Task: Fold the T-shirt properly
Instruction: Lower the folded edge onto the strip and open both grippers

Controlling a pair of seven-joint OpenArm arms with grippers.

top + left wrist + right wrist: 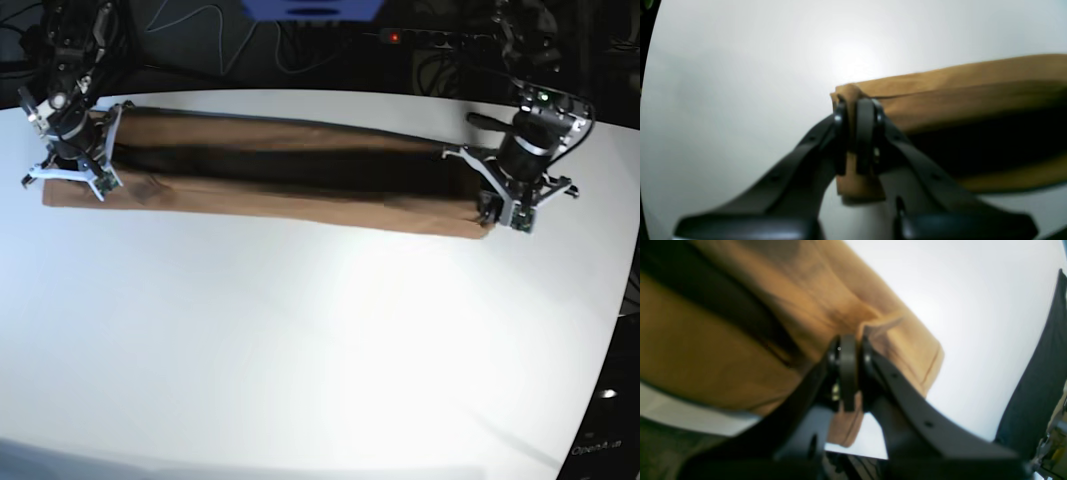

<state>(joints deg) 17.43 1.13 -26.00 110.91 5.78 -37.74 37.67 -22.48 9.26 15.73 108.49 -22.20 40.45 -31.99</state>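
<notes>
The tan-brown T-shirt (pixel 280 190) lies as a long, narrow band across the far part of the white table (pixel 320 330), with a dark hollow along its middle. My left gripper (pixel 495 210) is at the band's right end in the base view. In the left wrist view the left gripper (pixel 855 106) is shut on a corner of the T-shirt (pixel 957 90). My right gripper (pixel 75 165) is at the band's left end. The right wrist view shows the right gripper (pixel 850 346) shut on a fold of the T-shirt (pixel 706 350).
Cables and a power strip with a red light (pixel 395 38) run behind the table's far edge. A blue object (pixel 312 8) sits at the top centre. The table's curved right edge (pixel 625 290) is close to the left arm.
</notes>
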